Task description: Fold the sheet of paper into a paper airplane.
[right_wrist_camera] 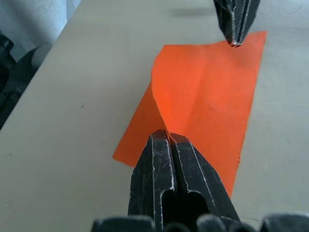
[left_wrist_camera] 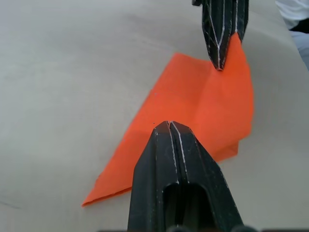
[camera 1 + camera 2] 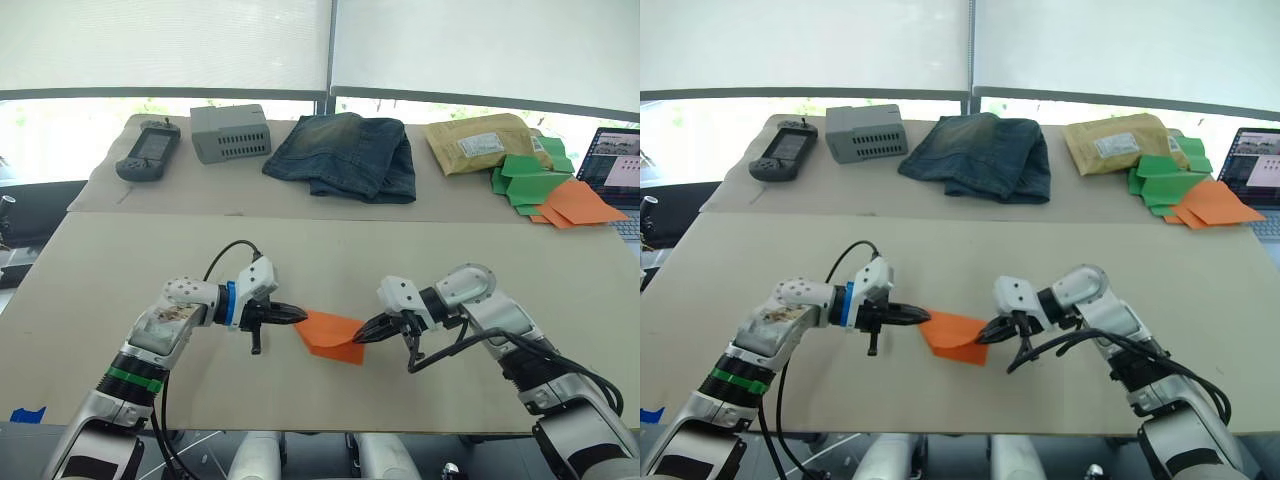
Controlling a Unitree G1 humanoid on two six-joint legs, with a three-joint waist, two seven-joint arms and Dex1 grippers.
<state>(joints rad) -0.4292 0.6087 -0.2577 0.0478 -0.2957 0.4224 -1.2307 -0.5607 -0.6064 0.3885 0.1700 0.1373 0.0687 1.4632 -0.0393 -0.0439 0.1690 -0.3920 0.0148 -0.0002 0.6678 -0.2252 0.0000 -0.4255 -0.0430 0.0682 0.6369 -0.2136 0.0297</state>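
The sheet of paper (image 3: pixel 330 335) is bright orange and partly folded. It lies on the beige table (image 3: pixel 140 270) between my two grippers. My left gripper (image 3: pixel 300 316) is shut, and its tip rests at the sheet's left edge with no paper seen between its fingers. My right gripper (image 3: pixel 362 336) is shut on the sheet's right side. In the right wrist view the paper (image 1: pixel 207 92) curls up from the table into those fingertips (image 1: pixel 166 140). In the left wrist view the sheet (image 2: pixel 212 111) shows a crease running toward the right gripper's tip.
A second table behind holds a handheld controller (image 3: pixel 148 152), a grey box (image 3: pixel 231 132), folded jeans (image 3: pixel 345 155), a padded envelope (image 3: pixel 480 142), a pile of green and orange papers (image 3: pixel 548 188) and a laptop (image 3: pixel 615 165) at the far right.
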